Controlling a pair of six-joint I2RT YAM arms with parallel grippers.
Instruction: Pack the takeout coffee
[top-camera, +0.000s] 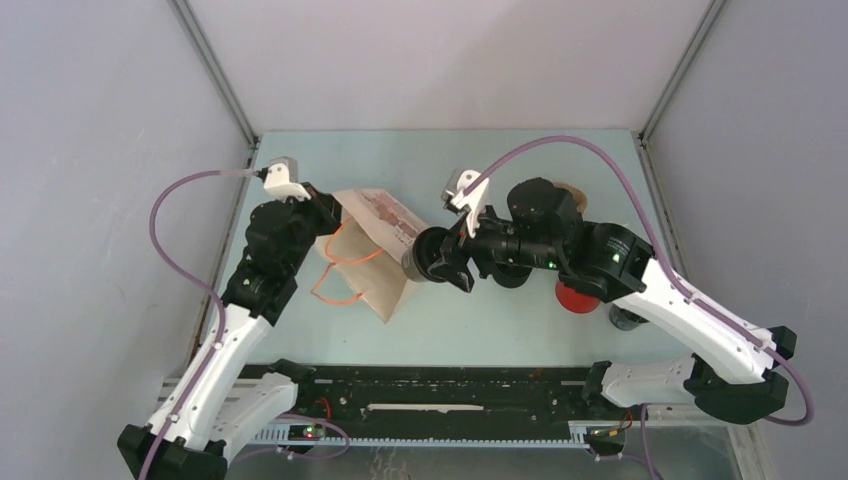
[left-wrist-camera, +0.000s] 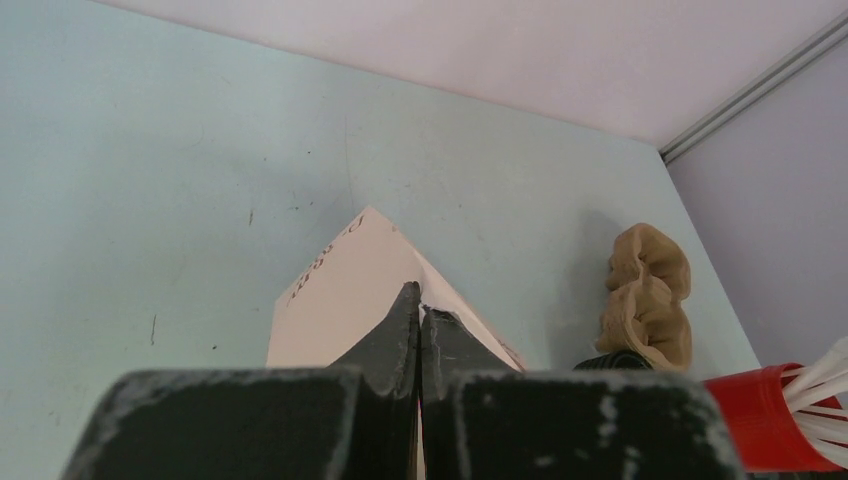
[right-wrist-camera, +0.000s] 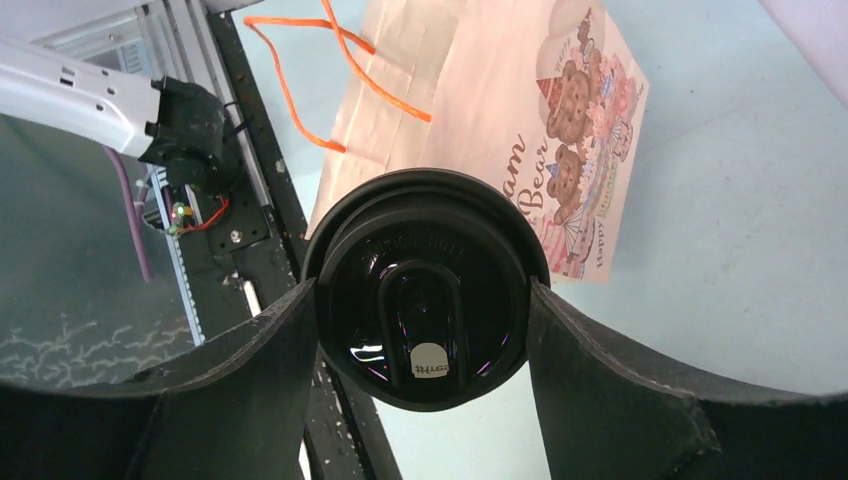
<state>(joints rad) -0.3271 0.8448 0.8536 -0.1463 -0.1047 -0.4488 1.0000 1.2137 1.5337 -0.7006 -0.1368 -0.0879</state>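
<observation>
Takeout coffee (right-wrist-camera: 425, 250) is in my right gripper (right-wrist-camera: 423, 300): one finger on each side of the black lid rim, jaws spread wide and clamped on it. Lid faces my right wrist camera, so the cup is held on its side, base pointing away from the wrist. There is a small white sticker on the lid's sip tab.

From the top, the cup (top-camera: 422, 256) hangs over mid-table at the right edge of the paper bag (top-camera: 375, 255), base end toward the bag. It's clear of the table; can't tell whether it touches the paper.

The bag is held up off the table, mouth open, bear print face up, with the orange handles (top-camera: 345, 270) trailing off its left side toward the near edge.

My left gripper (left-wrist-camera: 420, 305) is closed, fingertips together, pinching the bag's edge at its far-left corner. A white wedge of paper sticks up past the tips. In the top view that gripper (top-camera: 325, 210) is at the bag's upper-left corner.

The red cup (top-camera: 578, 297) stands on the table under my right forearm, well apart from the bag. The left wrist view shows white sticks (left-wrist-camera: 825, 375) poking out of it.

The brown pulp cup carrier (left-wrist-camera: 650, 290) is beyond the red cup, toward the far right corner. My right arm mostly hides it from above.
</observation>
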